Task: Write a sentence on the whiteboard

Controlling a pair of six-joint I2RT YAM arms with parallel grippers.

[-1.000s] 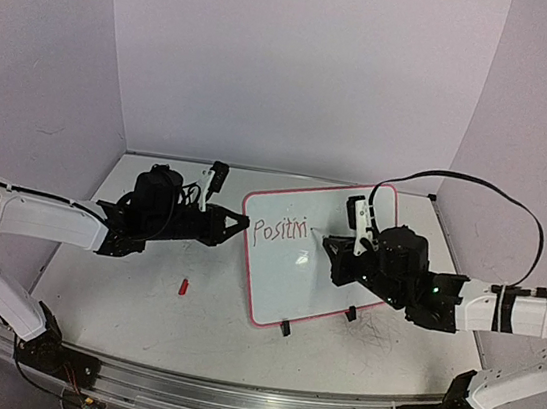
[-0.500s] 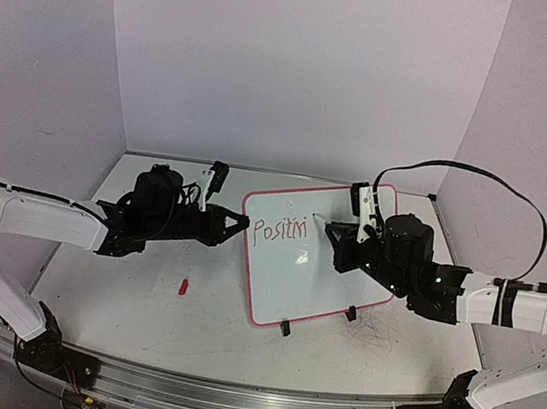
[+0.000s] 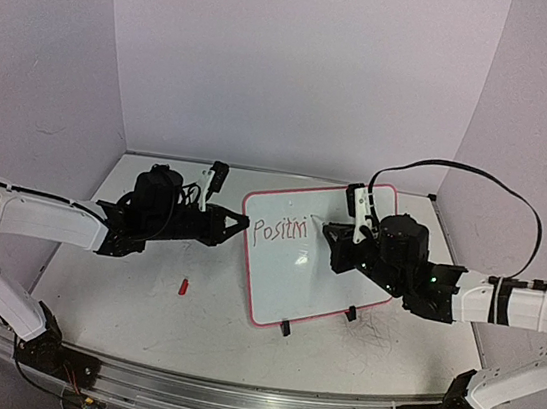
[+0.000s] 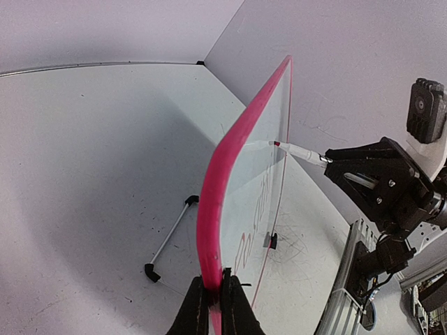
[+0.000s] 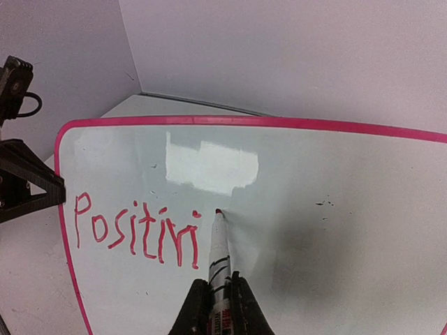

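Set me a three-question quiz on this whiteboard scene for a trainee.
1. True or false: the left arm's jaws clamp the whiteboard by its pink frame.
2. The right arm's jaws grip: A) an eraser, B) a red marker, C) nothing.
3. Fill in: the red lettering begins with a capital ___.
Key: 1 true; 2 B; 3 P.

Propped whiteboard (image 3: 289, 277) across the middle; open table (image 3: 121, 290) to its left, bar 1 small red item (image 3: 183, 286).
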